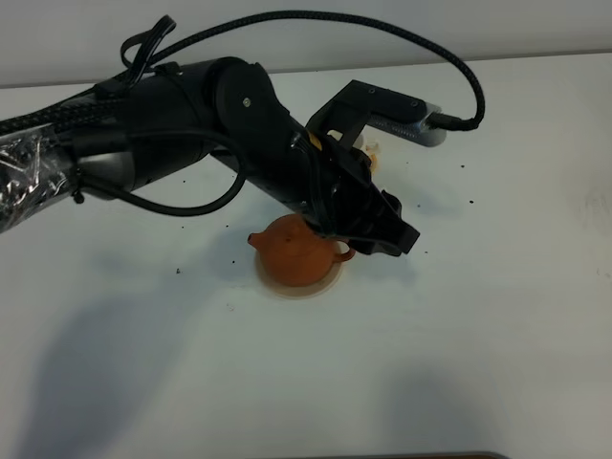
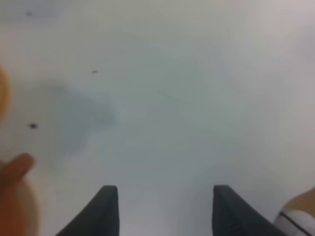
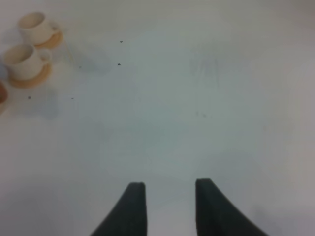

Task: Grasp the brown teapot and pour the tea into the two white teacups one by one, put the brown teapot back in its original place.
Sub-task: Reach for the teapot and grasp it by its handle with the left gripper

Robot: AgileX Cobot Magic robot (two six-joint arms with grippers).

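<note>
Your left tool [image 2: 161,196] is open: its two fingers stand wide apart with only bare desk [image 1: 478,335] between them, gripping nothing. In the high view it hangs just past the handle side of the teapot [image 1: 292,251], and its black body overlaps the handle there, so you cannot tell from that view whether they touch. The teapot sits upright on its saucer [image 1: 287,289] near the middle of the desk, with its spout towards the left of that view. In the left wrist view it shows only as an orange blur at the picture's edge, outside the fingers.

The left arm [image 1: 191,124] reaches in from the left and lies across the far part of the desk. It covers the cups in the high view; only a scrap of cream and orange shows beside the wrist. A thick cable [image 1: 382,29] loops above the arm to the wrist camera.

Your right tool [image 3: 166,189] is also open and empty, with its fingers parted over bare desk. From its camera you see the first cup [image 3: 30,23] and the second cup [image 3: 20,60] standing upright, each on an orange coaster [image 3: 34,78], close together and well away from that tool. A few dark specks [image 1: 179,272] dot the desk around the teapot.
</note>
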